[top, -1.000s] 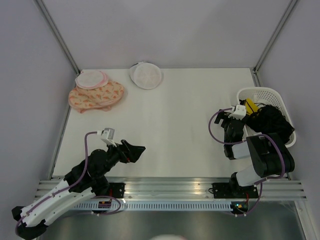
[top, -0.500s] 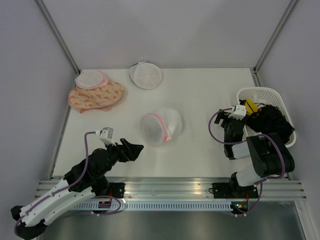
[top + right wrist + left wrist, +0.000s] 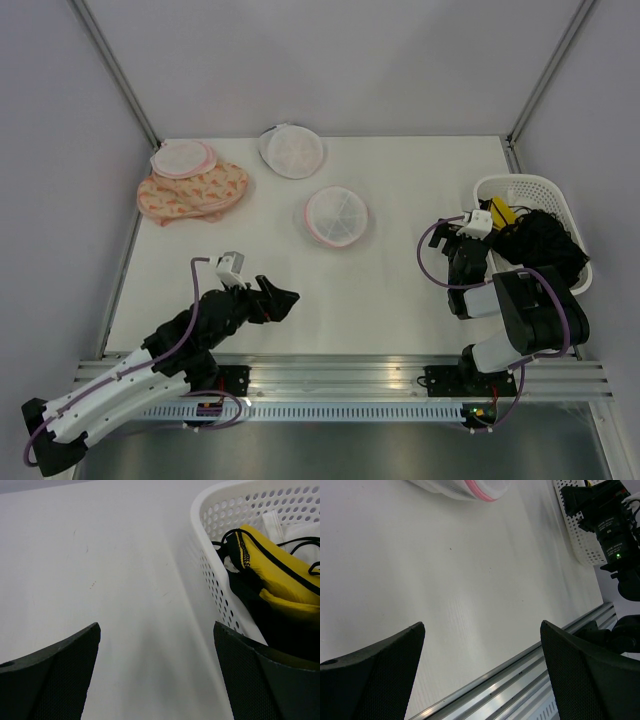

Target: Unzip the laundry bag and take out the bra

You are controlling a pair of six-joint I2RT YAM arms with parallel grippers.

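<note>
Left gripper [image 3: 482, 623]: jaws spread wide, nothing between them. It sits over bare white table [image 3: 400, 290] in the lower left of the top view.

Right gripper [image 3: 156, 627]: jaws likewise apart and empty, just beside the white perforated plastic basket [image 3: 520, 186] at the right edge, which holds black and yellow garments [image 3: 272, 575].

Task item: the round white mesh laundry bag with pink trim [image 3: 336, 216] lies flat at the table's centre, well apart from both grippers. Its zip state and contents cannot be made out.

A second round white mesh bag [image 3: 291, 151] lies at upper centre. A third [image 3: 183, 158] rests on an orange patterned garment [image 3: 195, 192] at upper left.

Small print on the right arm's black housing [image 3: 607, 522] is too small to read.
</note>
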